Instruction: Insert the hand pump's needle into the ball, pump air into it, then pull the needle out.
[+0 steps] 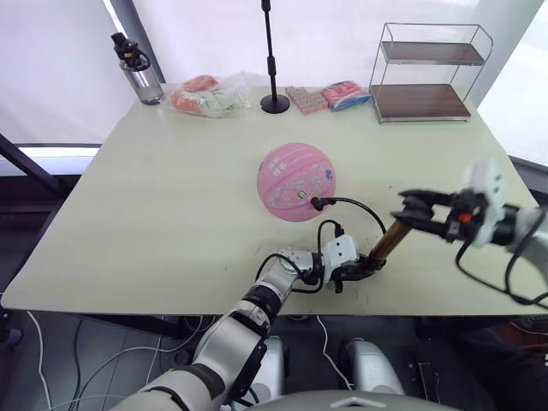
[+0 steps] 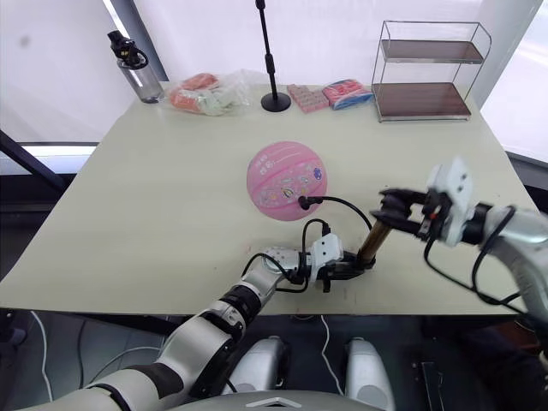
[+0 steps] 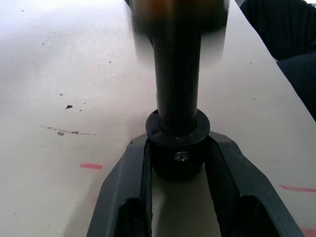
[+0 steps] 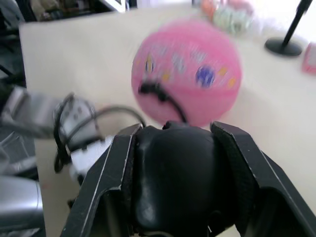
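While you scan from left to right across the table, here is each item in turn:
Bottle (image 1: 139, 70): at 10 o'clock on the table (image 1: 154, 214), near the far-left corner.
Clear bag (image 1: 210, 94): at 11 o'clock, just left of the black stand (image 1: 272, 60).
Ball (image 1: 296, 181): pink, round, at the table's middle; you can see the hose fitting with the needle (image 1: 317, 204) on its near side at 5 o'clock.
Left gripper (image 1: 358, 271): at 6 o'clock by the near edge, its fingers (image 3: 123, 182) pinching the hand pump's black bottom cap.
Hand pump (image 1: 390, 241): tilted, base down at the left gripper, top leaning toward 3 o'clock.
Right gripper (image 1: 414, 210): at 4 o'clock, clamped on the pump's black handle.
Wire shelf (image 1: 428, 73): at 1 o'clock, far right.
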{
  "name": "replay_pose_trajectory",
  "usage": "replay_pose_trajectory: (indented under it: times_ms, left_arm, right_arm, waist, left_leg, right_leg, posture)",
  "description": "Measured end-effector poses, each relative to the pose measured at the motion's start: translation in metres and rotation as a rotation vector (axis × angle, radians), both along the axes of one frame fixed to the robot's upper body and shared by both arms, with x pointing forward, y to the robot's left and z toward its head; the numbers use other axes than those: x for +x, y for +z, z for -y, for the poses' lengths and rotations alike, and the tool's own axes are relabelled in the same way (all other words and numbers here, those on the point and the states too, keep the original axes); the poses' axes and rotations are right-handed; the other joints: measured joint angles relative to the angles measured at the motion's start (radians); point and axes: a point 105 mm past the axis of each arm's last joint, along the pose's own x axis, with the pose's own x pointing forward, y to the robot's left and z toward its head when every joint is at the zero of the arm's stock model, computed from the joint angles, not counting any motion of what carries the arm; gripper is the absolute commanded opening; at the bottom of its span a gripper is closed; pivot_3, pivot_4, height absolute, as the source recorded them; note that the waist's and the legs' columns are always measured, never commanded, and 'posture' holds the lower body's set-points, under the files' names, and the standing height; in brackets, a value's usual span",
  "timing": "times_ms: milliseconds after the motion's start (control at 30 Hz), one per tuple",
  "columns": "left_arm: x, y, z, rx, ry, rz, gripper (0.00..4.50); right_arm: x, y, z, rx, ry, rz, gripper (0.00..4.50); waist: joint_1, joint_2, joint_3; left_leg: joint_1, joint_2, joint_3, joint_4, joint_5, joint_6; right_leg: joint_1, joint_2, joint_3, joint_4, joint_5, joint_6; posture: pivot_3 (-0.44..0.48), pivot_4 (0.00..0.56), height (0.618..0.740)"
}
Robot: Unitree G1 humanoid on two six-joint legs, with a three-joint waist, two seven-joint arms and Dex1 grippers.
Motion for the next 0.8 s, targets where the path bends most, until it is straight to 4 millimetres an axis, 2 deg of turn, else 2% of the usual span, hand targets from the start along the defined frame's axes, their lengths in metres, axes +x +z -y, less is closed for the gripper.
replay_pose_trajectory:
  times_ms: [200,300,467,567,800]
  left_arm:
    - [0.001,0.001,0.000,0.000,0.000,0.002,1.07]
    - [0.001,0.001,0.000,0.001,0.001,0.003,1.07]
    - [0.000,0.000,0.000,0.002,0.000,0.003,1.07]
    - [0.000,0.000,0.000,0.005,-0.001,0.003,1.07]
    - [0.001,-0.003,-0.003,0.013,0.009,-0.002,1.07]
  right_arm:
    - [-0.008,0.049,0.007,0.023,0.013,0.035,1.83]
    - [-0.010,0.060,0.009,0.029,0.013,0.044,1.83]
    - [-0.010,0.060,0.009,0.030,0.009,0.031,1.83]
    - [-0.011,0.051,0.006,0.033,0.009,0.037,1.83]
    - [-0.005,0.006,-0.006,0.050,-0.018,0.036,1.83]
  waist:
    - [0.000,0.001,0.001]
    - [0.000,0.001,0.001]
    - [0.000,0.002,0.001]
    - [0.000,0.002,0.000]
    - [-0.003,-0.003,-0.005]
  left_leg:
    - [0.000,0.000,0.001,0.000,0.000,0.000]
    - [0.000,0.000,0.001,0.000,0.000,0.000]
    - [0.000,0.000,0.001,0.000,0.000,0.000]
    - [0.000,0.000,0.001,0.000,0.000,0.000]
    - [0.003,0.001,0.001,0.000,0.000,0.000]
  right_leg:
    - [0.000,0.000,0.000,0.000,0.000,0.000]
    - [0.000,0.000,0.000,0.000,0.000,0.000]
    - [0.000,0.000,0.000,0.000,0.000,0.000]
    - [0.000,0.000,0.000,0.000,0.000,0.000]
    - [0.001,0.001,0.000,0.000,0.000,0.000]
  posture:
    - [0.000,0.150,0.731]
    - [0.000,0.150,0.731]
    - [0.000,0.150,0.731]
    - [0.000,0.150,0.731]
    - [0.000,0.150,0.731]
